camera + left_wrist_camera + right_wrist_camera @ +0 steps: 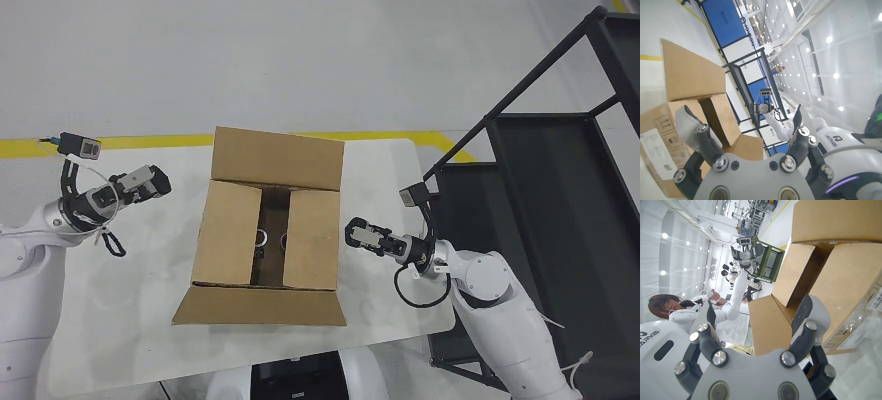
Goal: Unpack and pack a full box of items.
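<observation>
A brown cardboard box (265,240) stands in the middle of the white table (120,310), its far and near flaps folded outward and its two side flaps lying partly over the opening. Through the gap between them I see dark items with round tops (262,238). My left gripper (152,183) hovers open to the left of the box, holding nothing; its own view shows the box (687,79) past its fingers (687,121). My right gripper (357,235) is open beside the box's right wall, and the box (838,279) lies close ahead of its fingers (810,311).
A black metal rack (540,180) stands off the table's right edge, behind my right arm. A yellow floor line (150,142) runs past the table's far side. Bare table lies left of and in front of the box.
</observation>
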